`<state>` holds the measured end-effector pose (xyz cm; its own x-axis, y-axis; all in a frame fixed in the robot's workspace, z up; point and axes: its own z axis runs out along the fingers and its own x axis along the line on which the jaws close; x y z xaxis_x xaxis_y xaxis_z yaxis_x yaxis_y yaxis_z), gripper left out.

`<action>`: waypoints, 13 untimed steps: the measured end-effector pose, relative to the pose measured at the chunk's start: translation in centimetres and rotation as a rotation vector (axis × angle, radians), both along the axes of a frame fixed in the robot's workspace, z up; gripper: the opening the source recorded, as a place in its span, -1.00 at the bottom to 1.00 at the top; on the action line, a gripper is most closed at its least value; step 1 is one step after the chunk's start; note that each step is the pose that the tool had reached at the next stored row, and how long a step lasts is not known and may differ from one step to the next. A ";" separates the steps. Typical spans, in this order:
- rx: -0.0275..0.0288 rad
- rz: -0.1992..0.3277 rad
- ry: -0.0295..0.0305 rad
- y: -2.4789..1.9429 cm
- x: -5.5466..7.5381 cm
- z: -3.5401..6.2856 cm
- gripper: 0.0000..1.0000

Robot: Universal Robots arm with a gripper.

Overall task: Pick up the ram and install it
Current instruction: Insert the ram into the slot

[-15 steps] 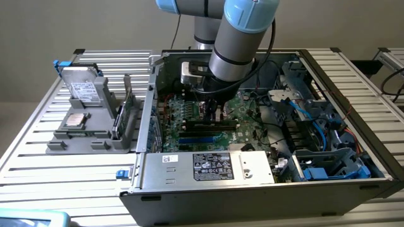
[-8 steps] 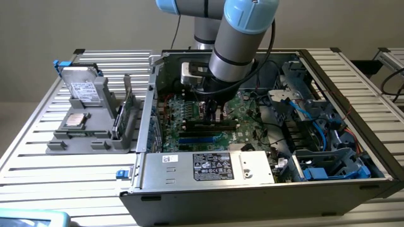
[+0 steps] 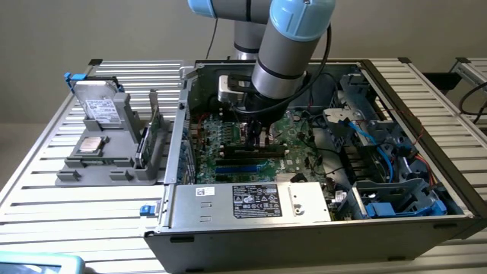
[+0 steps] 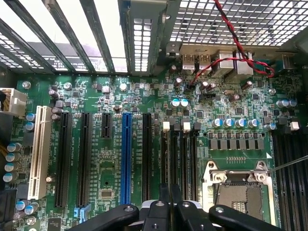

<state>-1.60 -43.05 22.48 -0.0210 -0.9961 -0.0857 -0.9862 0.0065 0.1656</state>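
My gripper [image 3: 255, 134] reaches down into the open computer case [image 3: 304, 242], close above the green motherboard [image 3: 228, 140]. In the wrist view its two black fingers [image 4: 164, 195] stand close together, shut, over the black memory slots [image 4: 185, 159] with white clips, beside the CPU socket [image 4: 238, 187]. I cannot make out the ram, and the narrow gap between the fingers is too dark to tell whether a thin board sits there. A blue slot [image 4: 126, 159] and several black slots lie further along the motherboard [image 4: 110, 96].
A grey holder [image 3: 99, 157] outside the case, on the exterior view's left, carries a hard drive [image 3: 99, 105] and a green card [image 3: 154, 128] standing on edge. The power supply [image 3: 251, 200] fills the near side. Cables and blue drive bays [image 3: 396, 200] crowd the right. A red-black wire [image 4: 236, 43] crosses the rear ports.
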 end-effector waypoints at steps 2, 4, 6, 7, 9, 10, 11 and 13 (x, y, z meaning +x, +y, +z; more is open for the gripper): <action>-0.0001 0.000 0.0001 0.01 0.0 -0.04 -0.75; 0.0000 0.000 0.0000 0.01 0.0 -0.07 -0.75; 0.0003 0.000 0.0000 0.02 0.0 -0.10 -0.75; 0.0003 0.000 0.0000 0.02 0.0 -0.10 -0.75; 0.0004 0.000 0.0000 0.02 0.0 -0.11 -0.75; 0.0006 0.000 0.0001 0.02 0.0 -0.11 -0.75; 0.0013 0.000 -0.0003 0.03 0.0 -0.13 -0.75; 0.0012 0.000 -0.0001 0.03 0.0 -0.12 -0.59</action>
